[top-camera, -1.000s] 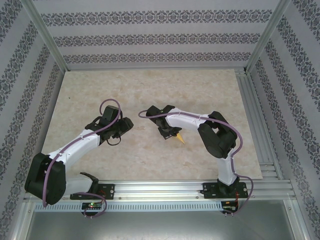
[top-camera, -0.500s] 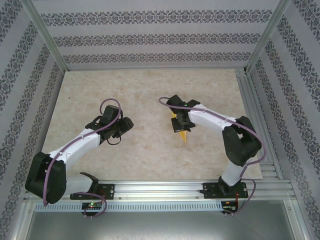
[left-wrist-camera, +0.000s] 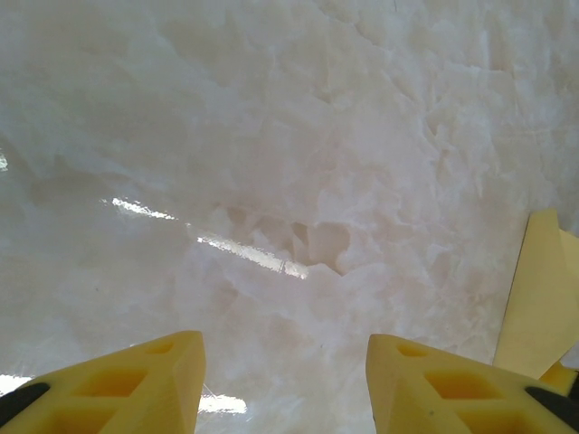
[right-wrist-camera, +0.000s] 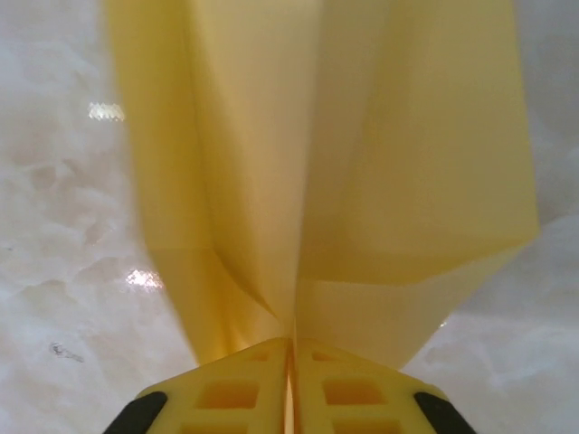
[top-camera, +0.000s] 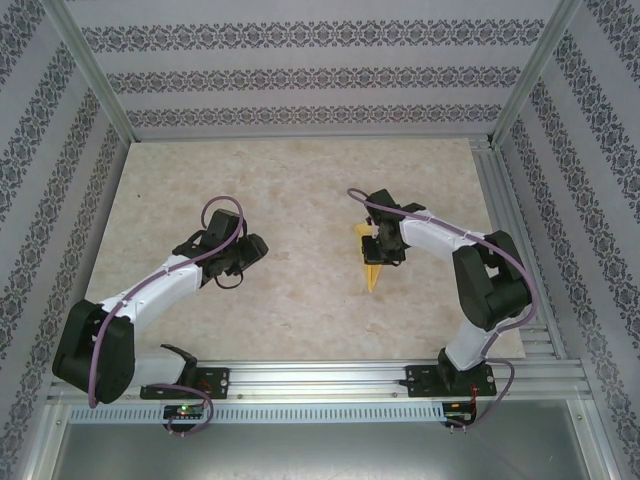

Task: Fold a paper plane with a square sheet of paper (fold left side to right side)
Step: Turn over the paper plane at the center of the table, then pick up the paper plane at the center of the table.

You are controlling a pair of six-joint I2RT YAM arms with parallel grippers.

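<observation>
The square sheet of paper is folded into a yellow-orange paper plane (top-camera: 372, 270), a narrow dart whose tip points toward the near edge. My right gripper (top-camera: 381, 243) is shut on its middle. In the right wrist view the fingertips (right-wrist-camera: 291, 348) pinch the centre crease, and the plane's wings (right-wrist-camera: 407, 163) spread away on both sides. My left gripper (top-camera: 243, 250) hovers over the bare table to the left, apart from the plane. Its fingers (left-wrist-camera: 285, 348) stand open with nothing between them, and an edge of the yellow paper (left-wrist-camera: 543, 298) shows at the right of the left wrist view.
The marble-patterned tabletop (top-camera: 300, 180) lies inside an aluminium frame with patterned walls behind and at both sides. A metal rail (top-camera: 320, 375) with both arm bases runs along the near edge.
My right arm has swung right and away from the left arm, carrying the plane, which now hangs with its tip toward the near edge. The left arm has stayed put.
</observation>
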